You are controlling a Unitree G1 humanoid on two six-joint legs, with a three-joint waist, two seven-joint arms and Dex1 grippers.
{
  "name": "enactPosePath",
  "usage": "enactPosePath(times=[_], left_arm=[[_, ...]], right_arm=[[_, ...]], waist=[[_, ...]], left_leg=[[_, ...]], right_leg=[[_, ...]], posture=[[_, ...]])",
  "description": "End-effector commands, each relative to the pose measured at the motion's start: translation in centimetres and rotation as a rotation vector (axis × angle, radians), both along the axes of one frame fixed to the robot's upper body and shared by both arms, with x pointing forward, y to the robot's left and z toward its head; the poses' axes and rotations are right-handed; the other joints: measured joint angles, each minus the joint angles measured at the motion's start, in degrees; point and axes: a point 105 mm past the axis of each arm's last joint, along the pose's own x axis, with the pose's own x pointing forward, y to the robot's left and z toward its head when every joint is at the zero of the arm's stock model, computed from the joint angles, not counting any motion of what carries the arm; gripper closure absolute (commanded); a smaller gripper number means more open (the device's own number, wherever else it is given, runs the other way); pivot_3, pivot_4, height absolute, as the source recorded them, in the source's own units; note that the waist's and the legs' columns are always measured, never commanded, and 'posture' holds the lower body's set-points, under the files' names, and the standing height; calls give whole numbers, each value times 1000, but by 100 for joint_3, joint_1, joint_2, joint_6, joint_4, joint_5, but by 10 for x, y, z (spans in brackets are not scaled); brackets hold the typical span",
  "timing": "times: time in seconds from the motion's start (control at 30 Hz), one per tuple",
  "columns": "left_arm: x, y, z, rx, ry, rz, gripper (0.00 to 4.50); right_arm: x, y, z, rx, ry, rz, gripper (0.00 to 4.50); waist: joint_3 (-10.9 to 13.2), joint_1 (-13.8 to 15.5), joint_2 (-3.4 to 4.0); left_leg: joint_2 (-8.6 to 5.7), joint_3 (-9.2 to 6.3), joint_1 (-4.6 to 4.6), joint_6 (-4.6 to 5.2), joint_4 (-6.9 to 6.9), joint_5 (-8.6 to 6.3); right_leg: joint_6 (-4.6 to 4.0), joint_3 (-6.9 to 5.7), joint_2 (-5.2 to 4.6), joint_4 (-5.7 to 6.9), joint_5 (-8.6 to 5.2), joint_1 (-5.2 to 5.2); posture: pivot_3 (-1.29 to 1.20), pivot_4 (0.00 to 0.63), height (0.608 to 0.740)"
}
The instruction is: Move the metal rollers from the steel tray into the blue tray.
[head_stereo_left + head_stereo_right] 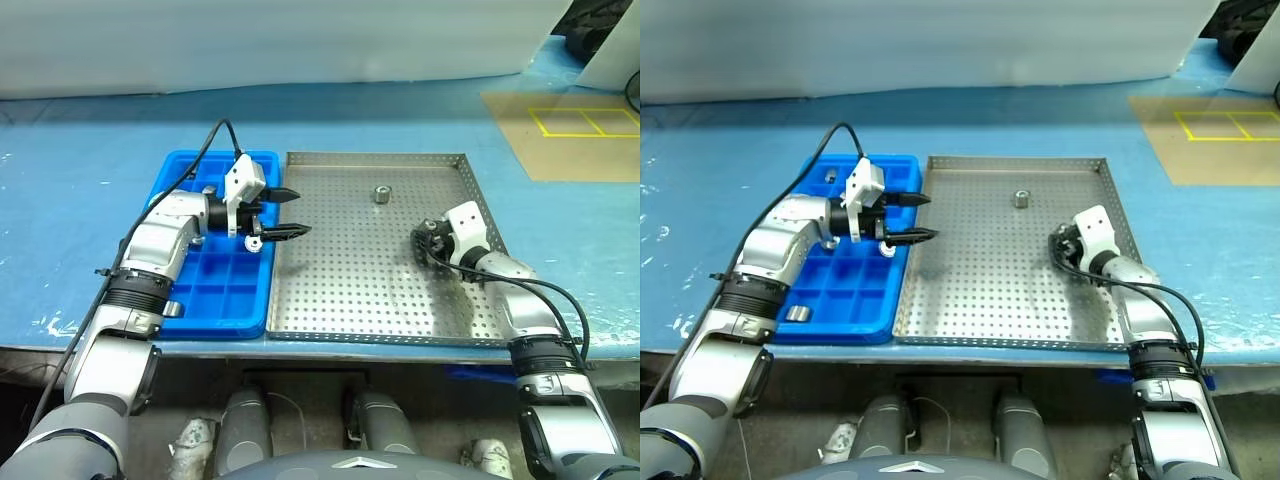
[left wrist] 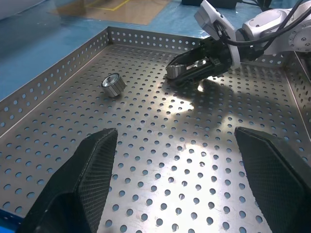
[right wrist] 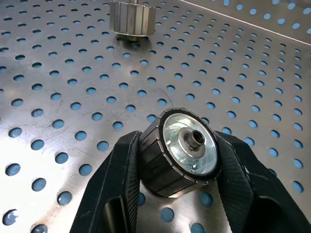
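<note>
presently catalogued: the steel tray (image 1: 340, 300), square and perforated, is set on a blue surface (image 1: 80, 180), with the blue tray (image 1: 225, 300) touching its left rim.

the right gripper (image 3: 177, 160) is lowered to the right part of the steel tray's floor, and its two black fingers (image 3: 114, 184) are clamped on one metal roller (image 3: 182, 150), a ribbed cylinder with a shiny face and a centre hub. the grip is also seen in the left wrist view, where the roller is pinched at the fingertips just above the perforated floor.

a second metal roller (image 1: 381, 194) is left standing loose on the far middle of the steel tray, well apart from the right gripper.

the left gripper (image 1: 287, 211) is held over the seam between the two trays, pointed toward the steel tray, its fingers (image 2: 92, 170) spread wide with nothing between them.

small silver pieces (image 1: 797, 314) are noted in compartments of the blue tray, one near the front left corner; their kind cannot be told.
</note>
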Motion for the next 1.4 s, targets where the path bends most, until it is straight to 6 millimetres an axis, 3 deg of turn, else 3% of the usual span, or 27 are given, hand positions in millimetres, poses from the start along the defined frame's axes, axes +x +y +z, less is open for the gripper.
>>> enactPosePath(times=[0.03, 0.17, 0.27, 0.5, 0.73, 0.97, 1.3, 1.4], left_arm=[[-5, 13, 18, -5, -55, 7, 417], [-4, 38, 24, 58, -107, 78, 417], [-14, 69, 27, 94, -100, 146, 417], [-42, 106, 27, 148, -73, 254, 417], [-72, 110, 17, 126, -28, 345, 417], [-97, 102, 5, 112, 42, 362, 417], [-97, 103, -6, 102, 77, 393, 417], [-95, 100, -6, 99, 76, 381, 417]], right_arm=[[8, 28, 41, 14, -122, 101, 2700], [2, 79, 72, 49, -170, 326, 2700], [-12, 143, 82, 45, -160, 609, 2700], [-36, 208, 75, 41, -84, 939, 2700], [-68, 237, 57, -5, 58, 1254, 2700], [-83, 255, 49, -16, 109, 1391, 2700], [-87, 263, 46, -20, 131, 1437, 2700], [-84, 260, 46, -17, 121, 1419, 1701]], waist=[[2, 4, 3], [3, 14, 5], [4, 6, 5], [7, 276, 0], [7, 558, -2], [8, 706, -3], [7, 832, -3], [7, 837, -3]], left_leg=[[0, 0, -3, -3, -7, 2], [1, 0, -10, -3, -17, 2], [2, 0, -12, -3, -23, 2], [4, -3, -41, -7, -39, 3], [8, -11, -55, -8, -33, 3], [31, -18, -54, -24, -35, 13], [32, -23, -54, -29, -37, 15], [31, -23, -55, -29, -36, 16]], right_leg=[[-1, 0, 1, 0, 0, -5], [-2, -1, 2, -2, -1, -18], [-2, -3, 2, -2, -1, -22], [-14, -18, -5, 1, -10, -54], [-13, -24, -18, 7, -10, -62], [-13, -25, -11, 13, -12, -70], [-12, -23, -9, 14, -12, -73], [-12, -23, -10, 14, -12, -73]], posture=[[-210, 150, 740], [-135, 150, 740], [-78, 150, 740], [81, 150, 740], [245, 150, 740], [306, 150, 740], [321, 150, 740], [302, 150, 740]])
